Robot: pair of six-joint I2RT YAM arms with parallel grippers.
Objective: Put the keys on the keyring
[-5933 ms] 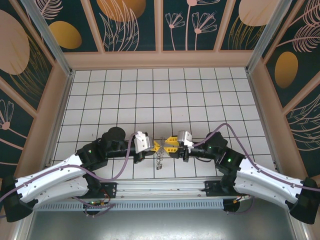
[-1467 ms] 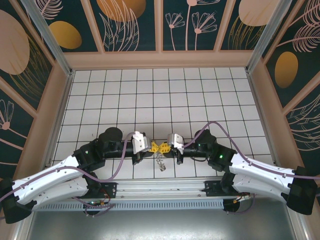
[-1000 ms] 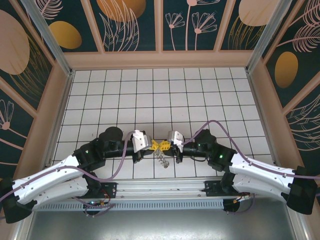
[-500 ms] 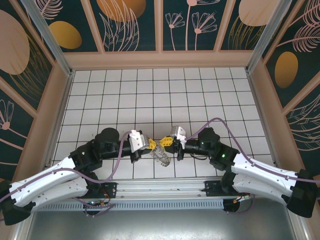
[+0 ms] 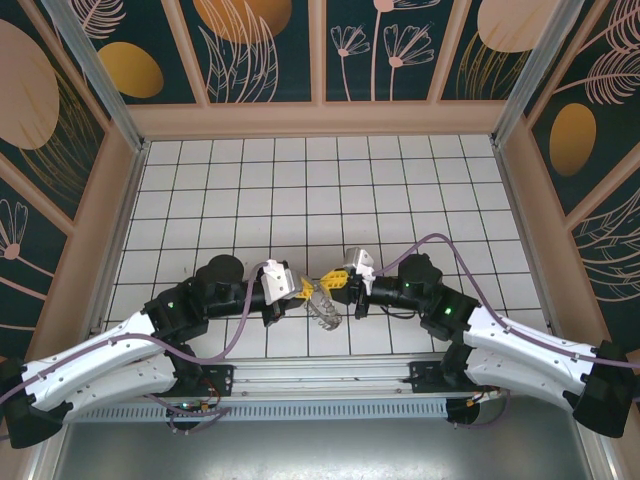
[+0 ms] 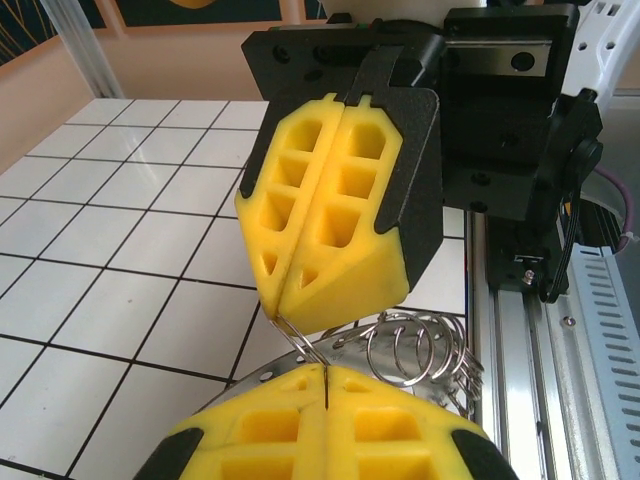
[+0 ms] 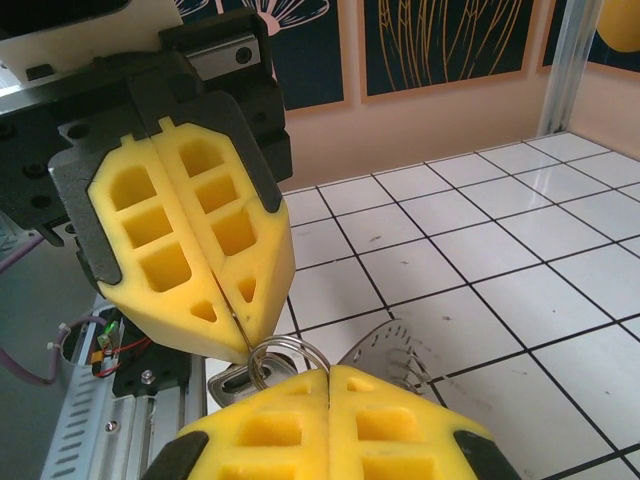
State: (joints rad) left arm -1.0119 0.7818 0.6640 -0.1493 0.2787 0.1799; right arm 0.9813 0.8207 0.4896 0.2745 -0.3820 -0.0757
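At six o'clock on the table, near its front edge, your two arms meet tip to tip. Your left gripper (image 5: 303,288) reaches in from nine o'clock and your right gripper (image 5: 335,282) from three. Each has its yellow fingers pressed together, pinching a thin strand of the keyring (image 5: 322,308), whose coils sag toward six beneath the tips. You seem to be at the threading step, with the ring stretched between both pincers. The keys cannot be picked out among the loops. Your next move likely calls for a slow, small twist to part a coil without either pinch slipping. Dark floral wall panels (image 5: 260,50) close off nine, twelve and three. The white tiled floor (image 5: 300,180) lies between them, and a metal rail (image 5: 330,378) runs along six.
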